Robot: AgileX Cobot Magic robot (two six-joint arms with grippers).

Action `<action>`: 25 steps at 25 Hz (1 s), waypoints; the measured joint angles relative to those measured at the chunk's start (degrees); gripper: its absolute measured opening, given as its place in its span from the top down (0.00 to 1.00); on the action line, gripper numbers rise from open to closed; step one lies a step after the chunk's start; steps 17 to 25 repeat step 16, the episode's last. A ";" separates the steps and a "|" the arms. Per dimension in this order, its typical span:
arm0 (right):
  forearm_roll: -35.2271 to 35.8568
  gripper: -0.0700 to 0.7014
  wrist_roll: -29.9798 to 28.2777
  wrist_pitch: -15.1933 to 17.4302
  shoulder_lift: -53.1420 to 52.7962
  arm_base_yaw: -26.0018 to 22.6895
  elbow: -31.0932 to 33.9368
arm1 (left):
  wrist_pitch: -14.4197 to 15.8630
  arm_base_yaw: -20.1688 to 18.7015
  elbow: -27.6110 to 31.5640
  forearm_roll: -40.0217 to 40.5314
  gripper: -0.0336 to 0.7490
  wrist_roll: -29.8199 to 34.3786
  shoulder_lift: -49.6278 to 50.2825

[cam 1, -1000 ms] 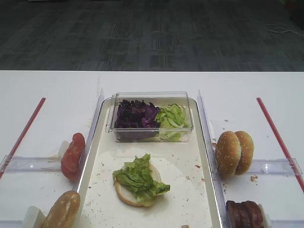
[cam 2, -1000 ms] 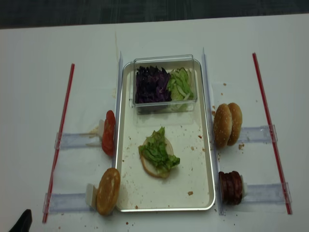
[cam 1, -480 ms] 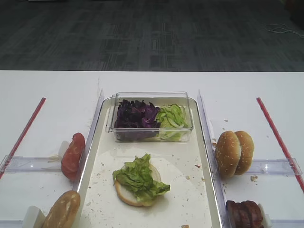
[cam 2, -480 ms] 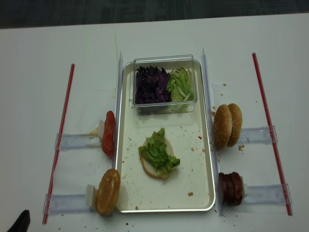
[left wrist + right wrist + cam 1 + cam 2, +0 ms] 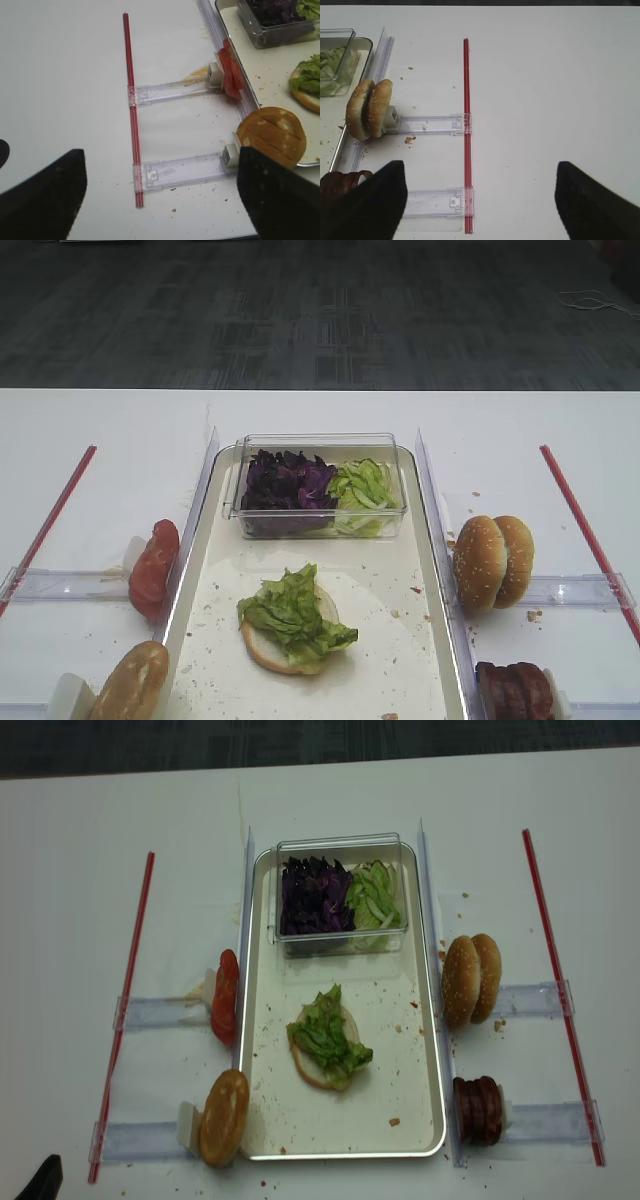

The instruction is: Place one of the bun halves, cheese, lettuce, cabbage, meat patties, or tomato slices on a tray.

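**Both arms back, burger half-built on the tray**

The tray point(image 5: 258, 1020) lies mid-table, holding a bun half point(image 5: 312, 1070) cut face up with lettuce point(image 5: 327, 1034) laid over it: a base ready for the next layer. At the tray's far end a clear tub point(image 5: 341, 844) keeps cabbage point(image 5: 314, 896) and more green leaves apart from the crumbs.

The other ingredients stand on edge in clear rail holders point(image 5: 535, 998) beside the tray, probably so an end effector can nip each from above. On the left are tomato slices point(image 5: 225, 995) and a bun point(image 5: 224, 1116); on the right, two buns point(image 5: 470, 977) and the patties point(image 5: 479, 1107).

The right end effector point(image 5: 480, 200) hangs spread wide and empty over bare table and the red strip point(image 5: 466, 135). The left end effector point(image 5: 160, 195) is likewise spread with nothing between its fingers, though only blurred tips show. Nothing blocks the way to the patties or tomato; the tray rim and rail walls are the only edges to clear.
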 joint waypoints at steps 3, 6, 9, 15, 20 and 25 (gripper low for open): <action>0.00 0.09 0.00 0.00 0.00 0.00 0.00 | 0.00 0.00 0.00 0.00 0.19 0.00 0.00; 0.00 0.09 0.00 0.00 0.00 0.00 0.00 | 0.00 0.00 0.00 0.00 0.19 0.00 0.00; 0.00 0.09 0.00 -0.11 0.00 0.00 0.00 | 0.00 0.00 0.00 0.00 0.19 0.00 0.00; 0.00 0.09 0.00 -0.24 0.00 0.00 0.00 | 0.00 0.00 0.00 0.00 0.19 0.00 0.00; 0.00 0.09 0.00 -0.24 0.00 0.00 0.00 | 0.00 0.00 0.00 0.00 0.19 0.00 0.00; 0.00 0.09 0.00 -0.24 0.00 0.00 0.00 | 0.00 0.00 0.00 0.00 0.19 0.00 0.00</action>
